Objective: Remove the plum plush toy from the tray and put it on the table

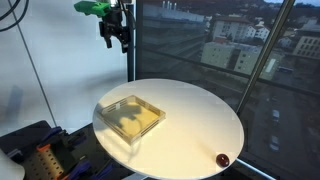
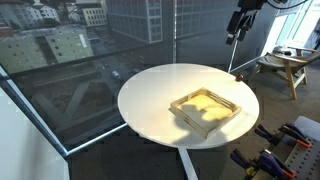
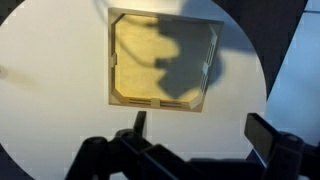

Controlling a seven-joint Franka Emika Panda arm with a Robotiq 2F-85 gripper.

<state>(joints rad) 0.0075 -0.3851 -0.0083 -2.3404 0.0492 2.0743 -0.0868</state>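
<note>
The plum plush toy [image 1: 222, 158], a tiny dark reddish ball, lies on the bare white table [image 1: 190, 120] near its rim, well apart from the tray [image 1: 131, 98]. The pale yellowish tray [image 2: 236, 105] holds nothing that I can see. The toy does not show in the wrist view. My gripper [image 1: 118, 38] hangs high above the table's far edge, also seen as my gripper [image 2: 238, 30]. In the wrist view my gripper [image 3: 203, 130] stands open over bare table [image 3: 50, 90], with the empty tray [image 3: 112, 60] ahead of it.
Tall windows with city buildings surround the round table. A wooden armchair [image 2: 285, 65] stands beyond it. Dark equipment with orange parts [image 1: 40, 155] sits low beside the table, and similar gear [image 2: 290, 140] shows in an exterior view.
</note>
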